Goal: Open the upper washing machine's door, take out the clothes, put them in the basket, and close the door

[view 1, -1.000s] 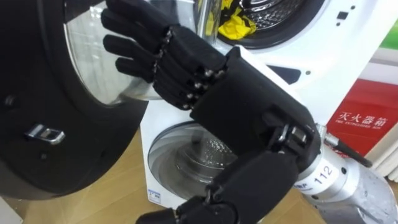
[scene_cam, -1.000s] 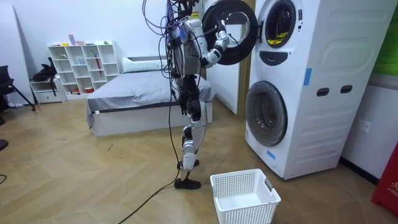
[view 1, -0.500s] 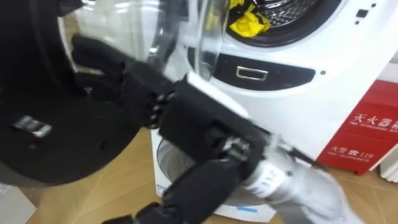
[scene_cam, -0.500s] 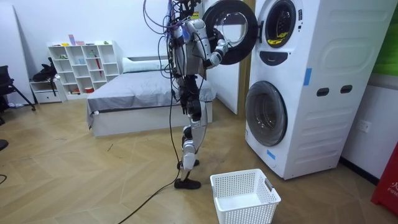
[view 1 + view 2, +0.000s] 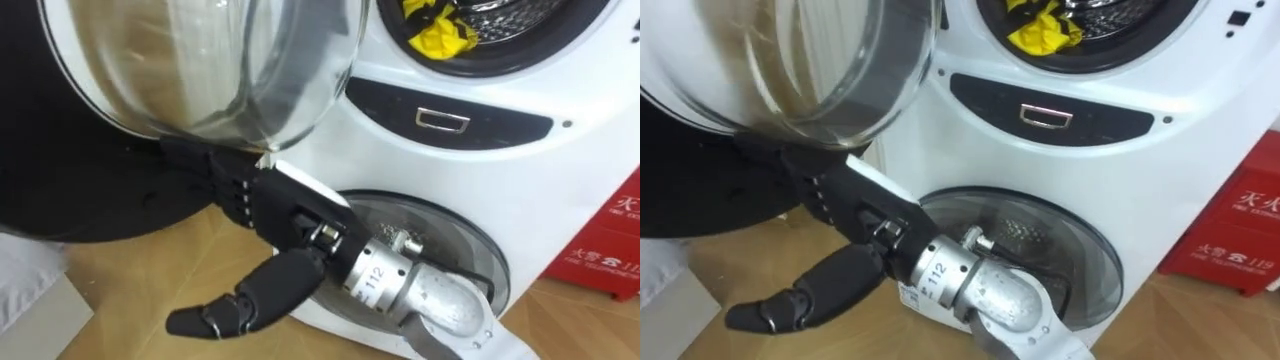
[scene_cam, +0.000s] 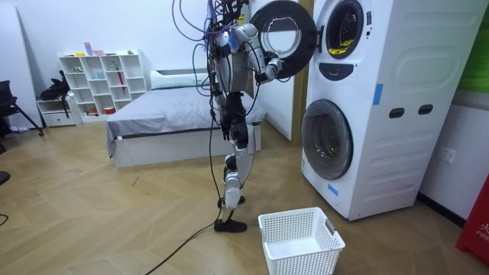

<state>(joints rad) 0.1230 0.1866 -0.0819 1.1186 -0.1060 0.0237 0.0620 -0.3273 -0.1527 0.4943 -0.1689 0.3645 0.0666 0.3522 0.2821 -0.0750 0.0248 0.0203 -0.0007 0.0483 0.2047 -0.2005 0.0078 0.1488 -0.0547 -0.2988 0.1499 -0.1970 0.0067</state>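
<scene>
White stacked washing machine [image 6: 367, 107], its upper black-rimmed round glass door [image 5: 200, 60] wide open. Robot's right hand [image 5: 285, 205] is under the glass bowl, fingers straight vs. the door. Yellow crumpled cloth [image 5: 440, 30] lies at the upper drum's front edge. Risk: if the hand lets go, the door may swing shut & block the reach.

A: How is the right hand [image 5: 272, 208] finished?
B: Black segmented shells are fitted, with small bright screws. A printed number is carried on the silver wrist cylinder.
A: And the body?
B: A silver-grey torso, pale lower legs and dark cable bundles are noted.
</scene>
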